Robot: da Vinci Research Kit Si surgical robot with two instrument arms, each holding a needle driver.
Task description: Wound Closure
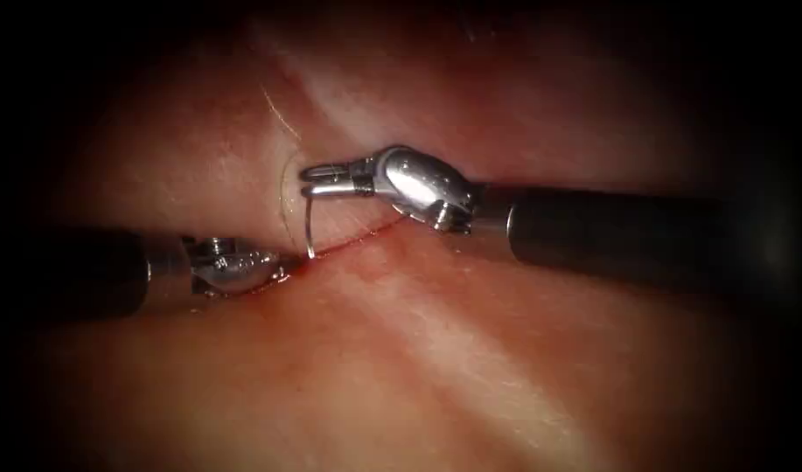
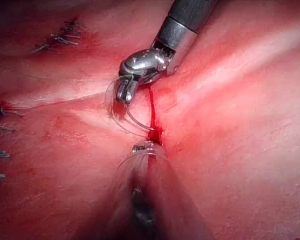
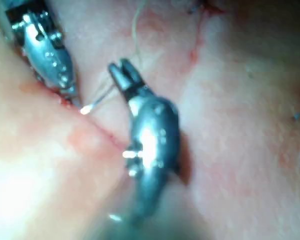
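Observation:
My right tool (image 1: pixel 316 179) comes in from the right, its jaws shut on the curved needle (image 1: pixel 306 223) near its rear end. The needle arcs down to the cut (image 1: pixel 366 234), and its tip touches the cut's edge beside the left tool's tip. Whether the tip is in the tissue I cannot tell. My left tool (image 1: pixel 282 267) lies low on the left, jaws together and holding nothing that I can see, pressed into the red fluid (image 1: pixel 300 267) at the cut. The left wrist view has the right tool (image 2: pixel 124 95) and needle (image 2: pixel 132 122); the right wrist view has both tools (image 3: pixel 124 70) (image 3: pixel 72 92).
Pale thread (image 1: pixel 278 114) trails from the needle up over the tissue behind the right tool. Older dark stitches (image 2: pixel 60 37) sit farther along the tissue in the left wrist view. The right tool's shaft (image 1: pixel 610 236) lies across the tissue (image 1: pixel 435 367) on the right.

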